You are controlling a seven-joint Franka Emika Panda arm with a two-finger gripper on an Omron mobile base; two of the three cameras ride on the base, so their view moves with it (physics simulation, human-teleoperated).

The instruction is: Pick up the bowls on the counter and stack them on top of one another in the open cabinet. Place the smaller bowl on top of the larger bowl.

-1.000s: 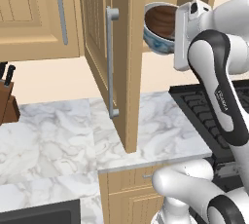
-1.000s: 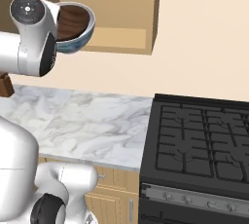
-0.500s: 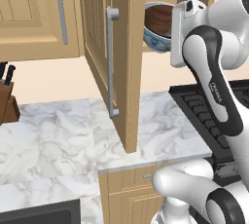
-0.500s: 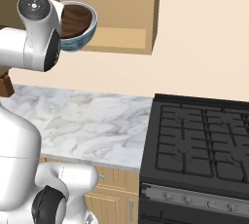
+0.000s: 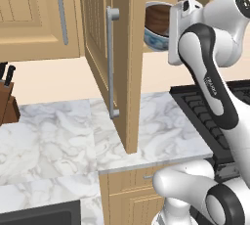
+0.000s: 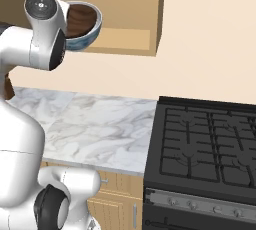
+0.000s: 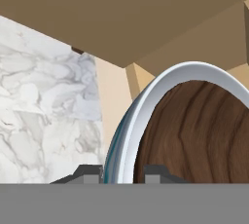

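The claw (image 7: 124,173) is clenched on the rim of the larger bowl (image 6: 86,36), one finger either side. The smaller bowl (image 6: 79,20) sits nested inside it. Both hang tilted at the open cabinet (image 5: 124,62) mouth, well above the bare marble surface (image 6: 95,126).

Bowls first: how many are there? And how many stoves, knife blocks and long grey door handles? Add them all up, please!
Bowls: 2, the smaller brown bowl sitting inside the larger white-blue bowl
Stoves: 1, the black stove
Knife blocks: 1, the knife block
Grey door handles: 3, the open door's handle, the shut upper door's handle and the lower cabinet door's handle
Total: 7
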